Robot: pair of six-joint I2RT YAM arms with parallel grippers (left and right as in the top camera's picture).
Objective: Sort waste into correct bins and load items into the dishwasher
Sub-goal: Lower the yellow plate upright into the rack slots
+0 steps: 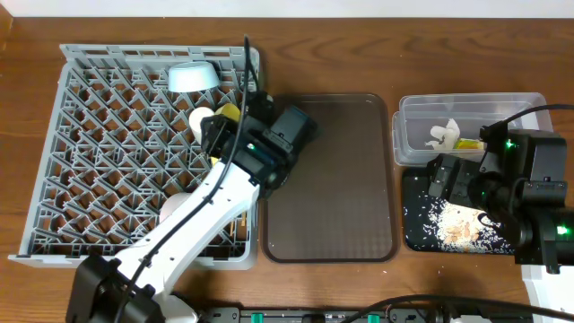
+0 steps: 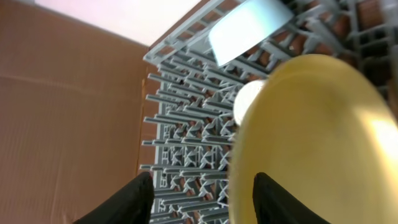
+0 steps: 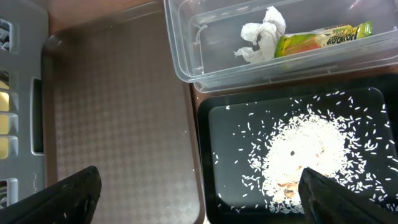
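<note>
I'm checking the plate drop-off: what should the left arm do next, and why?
Probably draw the left gripper straight back off the yellow plate: its fingers are apart and the plate seems to rest in the dish rack, so pulling clear without nudging it looks right.

Tissue [image 3: 261, 36], wrapper [image 3: 320, 38] in tub [image 3: 180, 56], rice [image 3: 305, 149] on tray [image 3: 225, 180]

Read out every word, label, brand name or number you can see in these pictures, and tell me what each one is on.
Snack wrapper, lying in the clear tub: dark lettering towards its right end, too small and blurred to read with any confidence.
Nothing else in any view carries words, numbers or signs that can be read.
</note>
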